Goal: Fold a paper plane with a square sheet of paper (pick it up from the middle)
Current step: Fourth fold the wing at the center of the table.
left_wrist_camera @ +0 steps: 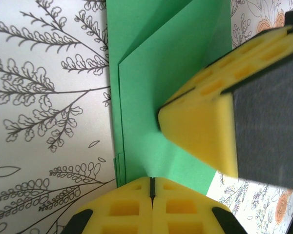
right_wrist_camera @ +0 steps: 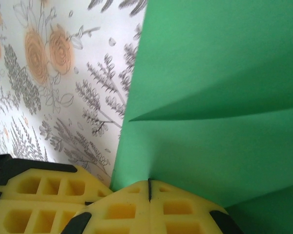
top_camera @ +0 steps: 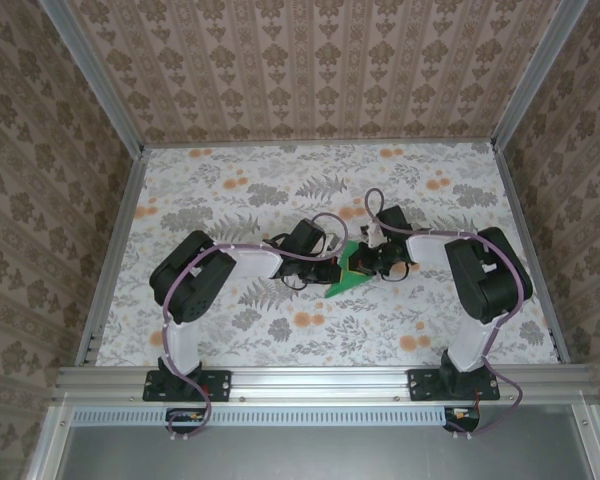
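Resting with pads fully closed, the left pincer (left_wrist_camera: 151, 187) touches the layered edge of the partly folded green paper sheet (left_wrist_camera: 151, 87). The right pincer (right_wrist_camera: 149, 185), also closed, meets the sheet tip-first just beside it. Whether either pinches paper I cannot tell. The sheet lies at the middle of the floral-clothed desk (top_camera: 210, 190).

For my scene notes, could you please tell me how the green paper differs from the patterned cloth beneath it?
The green paper is plain in colour; the cloth carries grey leaves and orange flowers. The paper is small; the cloth is many times larger. The paper is folded, showing layered edges and creases; the cloth lies flat. Both are thin sheets.
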Controlling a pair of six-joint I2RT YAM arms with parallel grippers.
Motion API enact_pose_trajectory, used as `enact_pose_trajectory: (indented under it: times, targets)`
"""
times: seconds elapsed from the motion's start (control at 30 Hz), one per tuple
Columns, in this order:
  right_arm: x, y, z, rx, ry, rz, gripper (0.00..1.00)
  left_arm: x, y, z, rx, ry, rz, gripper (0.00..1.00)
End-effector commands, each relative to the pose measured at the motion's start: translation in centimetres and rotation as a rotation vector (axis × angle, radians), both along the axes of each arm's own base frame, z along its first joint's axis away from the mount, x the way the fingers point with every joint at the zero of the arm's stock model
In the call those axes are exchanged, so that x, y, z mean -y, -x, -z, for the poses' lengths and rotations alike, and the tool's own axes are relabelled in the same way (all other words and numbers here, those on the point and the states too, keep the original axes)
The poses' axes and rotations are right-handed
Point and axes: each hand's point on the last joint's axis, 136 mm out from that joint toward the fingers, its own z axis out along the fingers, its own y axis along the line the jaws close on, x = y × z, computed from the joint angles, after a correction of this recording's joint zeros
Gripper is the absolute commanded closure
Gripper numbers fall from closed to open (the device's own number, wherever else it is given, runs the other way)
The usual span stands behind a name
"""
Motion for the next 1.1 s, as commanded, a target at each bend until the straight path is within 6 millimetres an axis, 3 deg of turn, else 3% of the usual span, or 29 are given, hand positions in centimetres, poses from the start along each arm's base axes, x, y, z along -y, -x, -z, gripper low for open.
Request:
enact_pose_trajectory:
  times: [0.0,0.23,0.87,0.97,1.07]
  targets:
    - [5.1,-2.7,1.8,0.02,0.145,0.183,1.0,-5.4,4.0,6.5,-0.169,-0.267,-0.019,1.0]
    - [8.0,-4.8,2.0,0.023,0.159,0.316,1.0,-5.5,4.2,6.6,-0.176,-0.264,-0.017,1.0]
    - [10.7,-8.1,0.4,-0.02,0.139,0.5,0.99,-5.3,4.3,6.4,-0.176,-0.254,-0.017,1.0]
    - [10.5,-8.5,-0.5,0.006,0.117,0.49,0.99,-5.3,4.3,6.4,-0.175,-0.252,-0.016,1.0]
    - [9.3,-8.6,-2.9,0.073,0.039,0.449,0.97,-5.1,4.1,6.4,-0.175,-0.248,-0.016,1.0]
